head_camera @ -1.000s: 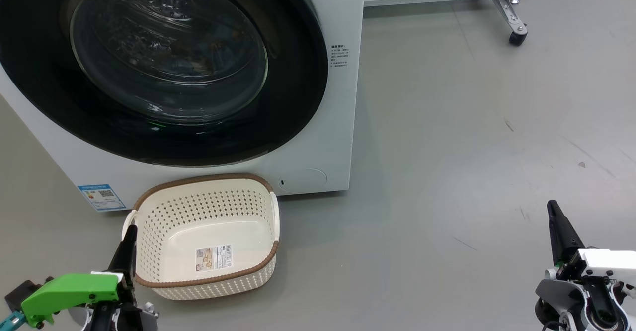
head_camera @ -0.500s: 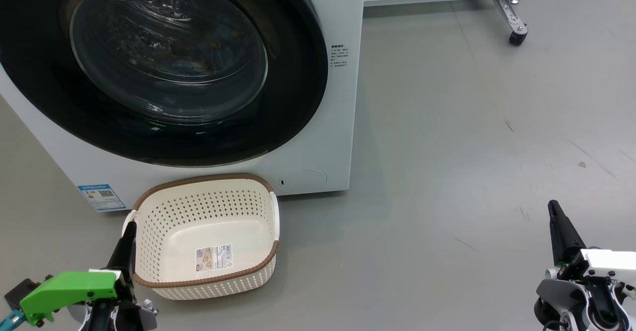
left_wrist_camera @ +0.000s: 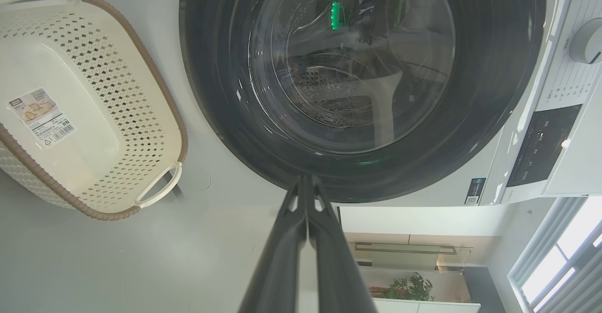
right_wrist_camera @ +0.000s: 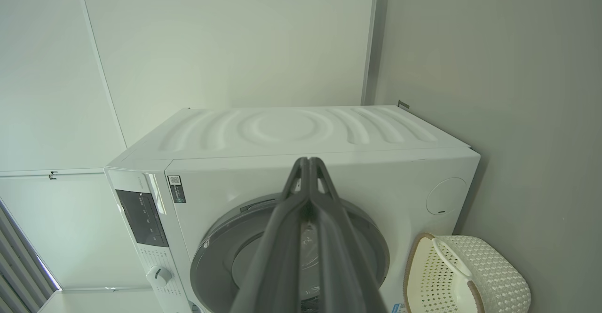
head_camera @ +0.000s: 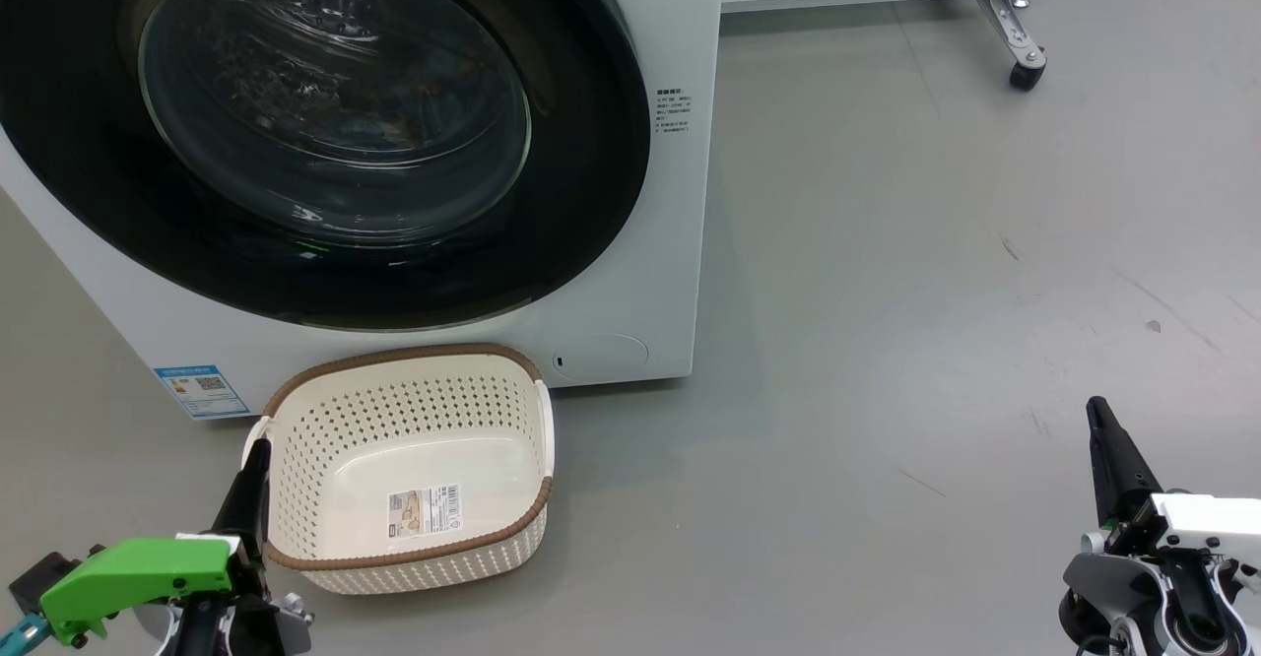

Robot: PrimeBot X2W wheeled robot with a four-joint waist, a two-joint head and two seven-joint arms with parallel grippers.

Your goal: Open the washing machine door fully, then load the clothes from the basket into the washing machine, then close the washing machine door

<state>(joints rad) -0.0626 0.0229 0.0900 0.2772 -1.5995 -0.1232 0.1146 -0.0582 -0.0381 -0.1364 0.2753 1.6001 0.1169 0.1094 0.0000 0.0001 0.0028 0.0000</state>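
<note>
Task near its end — door shut, basket bare.
Your left pincer [head_camera: 259, 451] and right pincer [head_camera: 1096, 412] were each pressed shut on nothing; the basket [head_camera: 414, 556] stood just before the washing machine [head_camera: 630, 341], holding only its label [head_camera: 424, 511]; beyond, the washing machine door [head_camera: 325, 124] sat closed — loading looked done, I judge, though you could not make out the clothes through it.

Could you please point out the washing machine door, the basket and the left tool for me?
washing machine door [head_camera: 335, 109], head view, on the clear glass centre.
basket [head_camera: 394, 410], head view, on its perforated far wall.
left tool [head_camera: 260, 452], head view, at its closed fingertips.
</note>
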